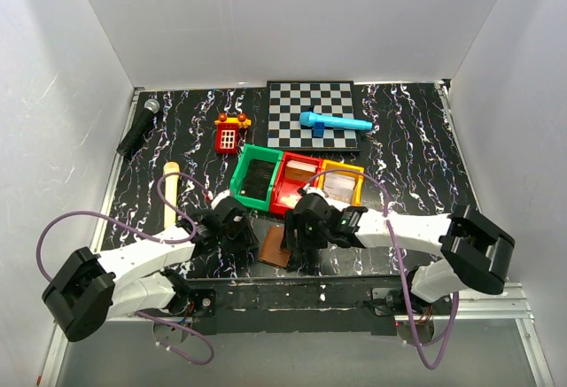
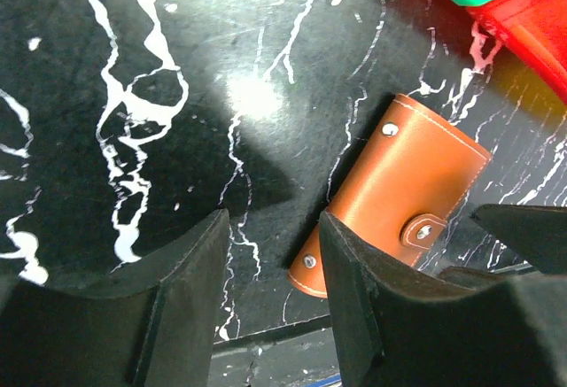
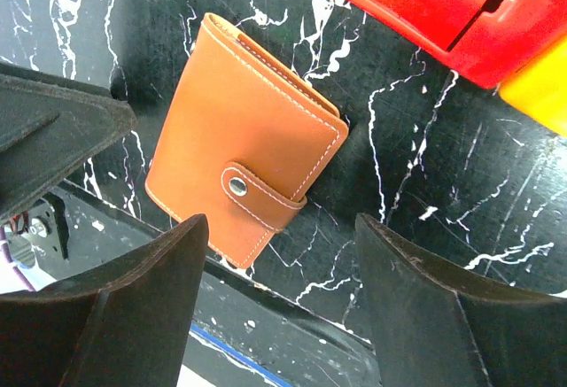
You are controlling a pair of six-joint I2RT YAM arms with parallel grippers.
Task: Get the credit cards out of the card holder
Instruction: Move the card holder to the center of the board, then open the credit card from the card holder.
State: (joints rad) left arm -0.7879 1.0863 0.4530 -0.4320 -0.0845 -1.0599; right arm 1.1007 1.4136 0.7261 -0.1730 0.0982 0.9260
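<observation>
Left gripper (image 2: 273,228): partly spread, with only bare surface (image 2: 133,95) showing in the gap; it holds and touches nothing.
Right gripper (image 3: 282,228): spread wide and gripping nothing, hanging just above the card holder.
Card holder (image 3: 244,152): flat on the surface, just ahead of the right gripper's gap and nearer its left finger. In the left wrist view it lies outside the left gripper's gap, just beside its right finger (image 2: 354,281).
Card holder, state: folded shut, tan-brown with pale stitching, its strap snapped down over the front.
Between the grippers: the two fingertip pairs stand close on either side of the card holder (image 1: 275,247).
Just beyond the card holder: a green bin (image 1: 258,177), a red bin (image 1: 297,183) and an orange bin (image 1: 341,179) side by side.
Farther out: a checkered board (image 1: 292,108) with a blue toy (image 1: 332,122) on it, and a small red toy (image 1: 229,135) left of it.
Far left of the left gripper: a black microphone (image 1: 139,126) and a pale wooden stick (image 1: 170,194).
</observation>
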